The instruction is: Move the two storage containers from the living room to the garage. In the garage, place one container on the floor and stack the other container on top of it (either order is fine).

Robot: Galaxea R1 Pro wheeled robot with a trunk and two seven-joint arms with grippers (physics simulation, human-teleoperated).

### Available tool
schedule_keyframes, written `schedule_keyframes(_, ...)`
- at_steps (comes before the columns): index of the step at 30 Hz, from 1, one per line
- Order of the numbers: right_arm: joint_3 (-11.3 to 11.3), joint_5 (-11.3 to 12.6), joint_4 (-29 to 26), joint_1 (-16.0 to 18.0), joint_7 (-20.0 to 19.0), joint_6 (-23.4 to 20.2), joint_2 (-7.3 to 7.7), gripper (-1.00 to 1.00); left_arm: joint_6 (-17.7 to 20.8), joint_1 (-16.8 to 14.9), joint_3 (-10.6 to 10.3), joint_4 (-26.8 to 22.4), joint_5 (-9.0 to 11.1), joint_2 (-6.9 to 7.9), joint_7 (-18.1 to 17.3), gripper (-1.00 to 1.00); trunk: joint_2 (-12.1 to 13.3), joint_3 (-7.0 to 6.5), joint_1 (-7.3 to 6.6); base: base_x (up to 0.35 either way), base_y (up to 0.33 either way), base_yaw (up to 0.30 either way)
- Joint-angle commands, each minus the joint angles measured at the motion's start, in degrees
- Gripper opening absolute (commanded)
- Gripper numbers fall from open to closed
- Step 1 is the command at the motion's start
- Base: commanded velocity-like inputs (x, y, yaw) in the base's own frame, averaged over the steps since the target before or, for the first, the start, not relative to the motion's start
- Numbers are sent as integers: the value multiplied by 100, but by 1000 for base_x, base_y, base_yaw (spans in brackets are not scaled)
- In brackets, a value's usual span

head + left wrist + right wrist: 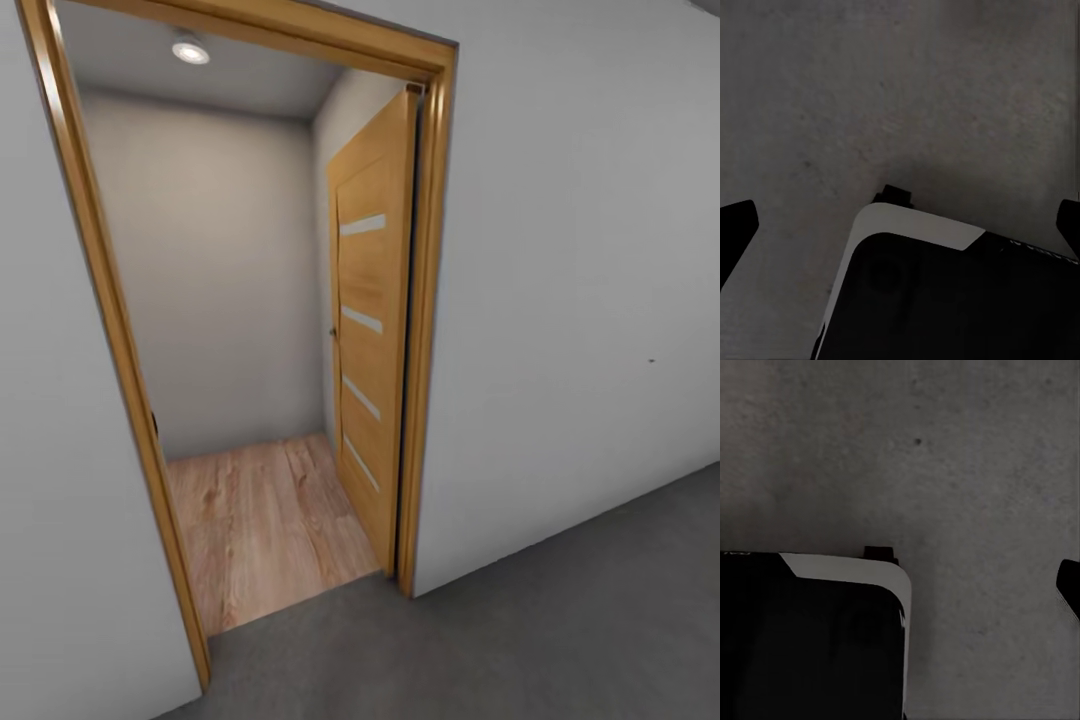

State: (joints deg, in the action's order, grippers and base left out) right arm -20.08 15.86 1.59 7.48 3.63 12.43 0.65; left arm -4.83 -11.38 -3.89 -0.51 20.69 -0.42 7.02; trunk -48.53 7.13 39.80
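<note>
head view: robot facing open wooden door (372, 330) from grey concrete floor (560, 620), wood-plank floor (265, 520) lying beyond. containers nowhere visible. left gripper (900, 225) fingers spread wide, holding nothing; right finger gap untellable. judging: transit step; next, driving through doorway.

1. This is the inside of a home, seen at the threshold between a garage-like space and a finished room, with the wooden door frame (432, 300) as the landmark.
2. On the near side of the frame lies the floor (560, 630), dark grey rough concrete, bordered by plain pale grey walls (580, 280).
3. Beyond the frame, light wood planks (265, 520) cover a small room with cream-grey walls.
4. A wooden door (372, 330) with pale horizontal glazed strips stands swung open just inside the frame's right post.
5. A recessed ceiling light (190, 50) glows above, past the frame's top.
</note>
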Motion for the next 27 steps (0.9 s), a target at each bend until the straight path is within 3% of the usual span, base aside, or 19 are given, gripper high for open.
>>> schedule_keyframes(1, -49, 48, 17, 8, 3, 35, -3, 100, -17, -4, -42, 1, 40, -2, 19, 100, -5, 9, 4, 321, 0, 0)
schedule_keyframes(14, -51, 40, 17, 7, -3, 24, 6, 100, -18, -4, -42, 5, 40, -2, 19, 100, -5, 9, 4, 321, 0, 14)
schedule_keyframes(27, -54, 48, 17, 8, 1, 31, 14, 100, -14, -4, -43, 2, 40, -2, 19, 100, -5, 9, 4, 321, 0, 240)
